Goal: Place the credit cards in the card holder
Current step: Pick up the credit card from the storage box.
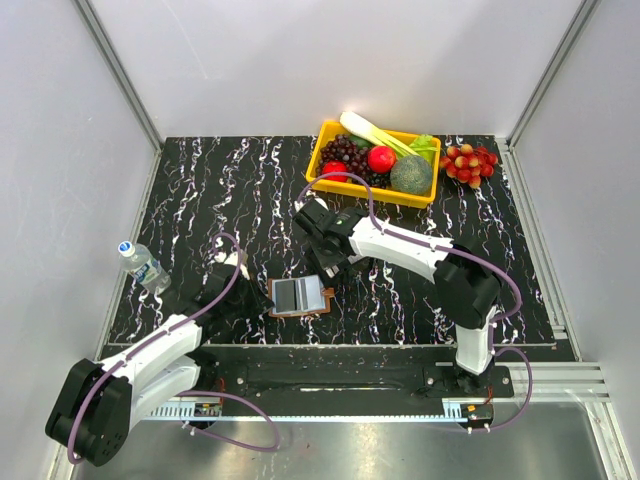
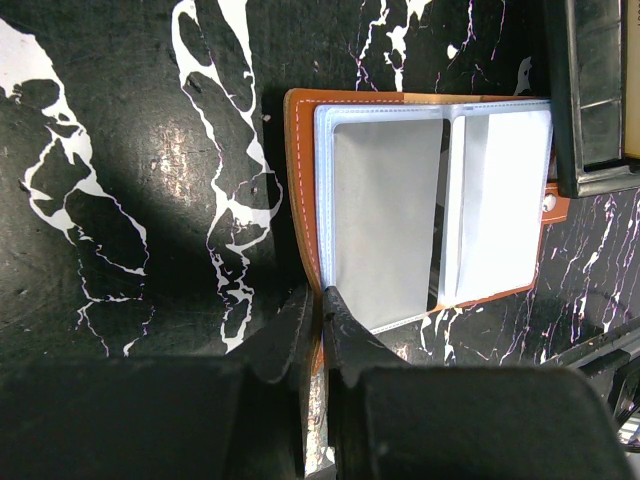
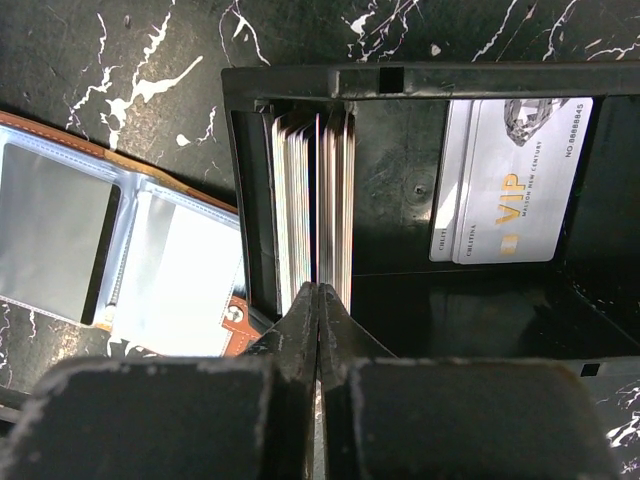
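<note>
Black tabletop veined in white (image 1: 230, 190) fills the scene under plain grey walls. Nearest the bases, the left gripper (image 2: 320, 305) has its two dark fingers drawn together on the near edge of the brown leather-like folding card holder (image 2: 390, 210). It appears to pin the holder, which lies open and flat showing pale clear sleeves.

Touching the holder's far right corner is a small black open-topped box (image 3: 400, 75). Inside it, thin plastic credit cards (image 3: 312, 200) stand on edge in a packed stack, with two more white ones lying flat beside.

The right gripper (image 3: 318, 300) meets the stack's top edge with its jaws closed. Whether a card sits between them cannot be told.

The cards are probably light, stiff and slick, best pinched singly by the exposed edge. The sleeves look soft.

Farther off stand a clear plastic bottle (image 1: 143, 262) and a yellow tray of fruit (image 1: 325, 140).
</note>
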You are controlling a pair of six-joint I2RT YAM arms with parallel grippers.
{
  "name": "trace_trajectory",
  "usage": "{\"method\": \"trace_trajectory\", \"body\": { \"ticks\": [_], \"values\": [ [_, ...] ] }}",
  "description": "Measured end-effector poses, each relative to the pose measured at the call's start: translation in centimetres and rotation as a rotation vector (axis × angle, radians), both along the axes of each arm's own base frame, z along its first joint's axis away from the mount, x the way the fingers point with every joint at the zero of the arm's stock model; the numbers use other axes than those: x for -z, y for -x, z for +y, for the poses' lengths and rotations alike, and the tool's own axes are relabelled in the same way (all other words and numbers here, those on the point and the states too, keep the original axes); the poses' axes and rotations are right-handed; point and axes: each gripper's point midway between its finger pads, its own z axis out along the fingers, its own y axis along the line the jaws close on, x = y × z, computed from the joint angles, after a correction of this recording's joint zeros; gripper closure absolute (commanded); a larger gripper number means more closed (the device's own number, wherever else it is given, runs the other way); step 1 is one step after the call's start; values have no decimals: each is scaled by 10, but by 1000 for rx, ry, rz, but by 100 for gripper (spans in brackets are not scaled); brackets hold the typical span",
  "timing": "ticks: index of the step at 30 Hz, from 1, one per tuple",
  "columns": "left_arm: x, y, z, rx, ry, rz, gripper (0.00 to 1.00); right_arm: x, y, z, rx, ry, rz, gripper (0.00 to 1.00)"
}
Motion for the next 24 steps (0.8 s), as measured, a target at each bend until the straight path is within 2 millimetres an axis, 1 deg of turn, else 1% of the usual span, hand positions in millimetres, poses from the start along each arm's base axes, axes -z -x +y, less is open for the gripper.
{"method": "trace_trajectory", "body": {
  "ticks": [4,7,11,16,19,24],
  "values": [
    [0,0,0,0,0,0,92,0,1,-2,1,6,2,100],
    [0,0,0,0,0,0,92,-5,1,-2,2,-3,-6,100],
    [0,0,0,0,0,0,92,-24,-3,-3,15,-30,-48,100],
    [0,0,0,0,0,0,92,-57,-5,-3,37,-108,-112,100],
    [0,0,0,0,0,0,92,-72,-7,-4,54,-139,-148,100],
    [0,0,0,1,0,0,92,-87,-9,-9,72,-160,-188,100]
  ]
}}
